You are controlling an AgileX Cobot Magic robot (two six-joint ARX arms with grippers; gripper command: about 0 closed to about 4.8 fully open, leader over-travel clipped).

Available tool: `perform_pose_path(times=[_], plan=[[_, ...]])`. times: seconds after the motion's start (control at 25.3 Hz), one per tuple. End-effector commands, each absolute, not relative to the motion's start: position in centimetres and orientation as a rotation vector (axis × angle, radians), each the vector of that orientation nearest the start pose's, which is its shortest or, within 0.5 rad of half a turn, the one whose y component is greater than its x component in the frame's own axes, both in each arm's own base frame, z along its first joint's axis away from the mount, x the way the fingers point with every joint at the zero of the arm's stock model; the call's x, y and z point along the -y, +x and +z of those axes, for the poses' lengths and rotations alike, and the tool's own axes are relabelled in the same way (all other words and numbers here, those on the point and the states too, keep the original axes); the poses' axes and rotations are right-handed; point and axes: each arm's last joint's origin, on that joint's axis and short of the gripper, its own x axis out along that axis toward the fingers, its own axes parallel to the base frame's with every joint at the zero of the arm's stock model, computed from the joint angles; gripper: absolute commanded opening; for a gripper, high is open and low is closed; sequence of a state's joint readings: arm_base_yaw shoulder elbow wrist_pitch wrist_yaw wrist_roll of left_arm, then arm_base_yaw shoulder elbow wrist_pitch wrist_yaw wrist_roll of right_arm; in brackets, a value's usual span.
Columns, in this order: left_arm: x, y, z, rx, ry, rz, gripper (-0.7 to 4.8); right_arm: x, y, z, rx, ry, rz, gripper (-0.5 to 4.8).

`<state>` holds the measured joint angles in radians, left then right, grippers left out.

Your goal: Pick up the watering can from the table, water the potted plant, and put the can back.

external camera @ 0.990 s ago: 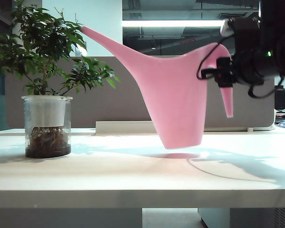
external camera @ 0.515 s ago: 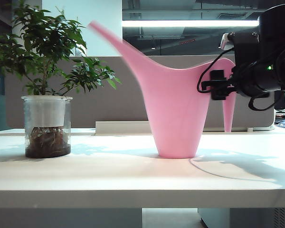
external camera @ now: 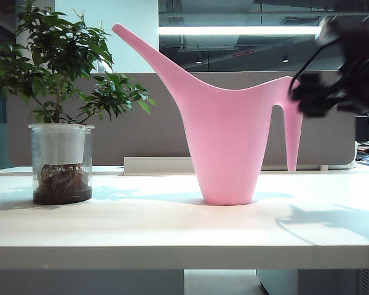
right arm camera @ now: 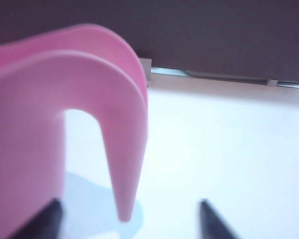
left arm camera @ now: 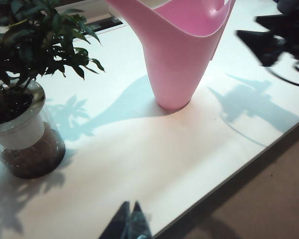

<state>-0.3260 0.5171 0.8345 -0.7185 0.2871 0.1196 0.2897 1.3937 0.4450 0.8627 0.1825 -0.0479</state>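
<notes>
The pink watering can stands upright on the white worktop, about midway across and well back from the thick front edge. Its long spout slants up and to the left, toward the potted plant at the far left; its pointed handle hangs down on the right. Bare worktop lies between can and plant, and more to the can's right. No writing shows anywhere.

The right gripper hovers just right of the handle, jaws wide, holding nothing. The left gripper is held well above the worktop, jaws closed together.
</notes>
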Motion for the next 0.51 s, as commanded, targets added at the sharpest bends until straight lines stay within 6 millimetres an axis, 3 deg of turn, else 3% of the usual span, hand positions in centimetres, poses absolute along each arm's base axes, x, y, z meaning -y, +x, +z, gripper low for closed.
perform_pose_path(times=[0.04,0.2,0.51], plan=[[3.7,8.5,33.2,-0.357,0.124,-0.634,0.03,-6.5,22.4,19.5,-0.076,-0.016,0.125,1.65],[3.7,8.5,33.2,-0.357,0.124,-0.633,0.03,-5.2,17.7,19.8,0.029,0.065,0.143,-0.01],[3.7,8.5,33.2,-0.357,0.124,-0.634,0.03,-4.7,14.2,18.8,0.043,0.067,0.371,-0.01]])
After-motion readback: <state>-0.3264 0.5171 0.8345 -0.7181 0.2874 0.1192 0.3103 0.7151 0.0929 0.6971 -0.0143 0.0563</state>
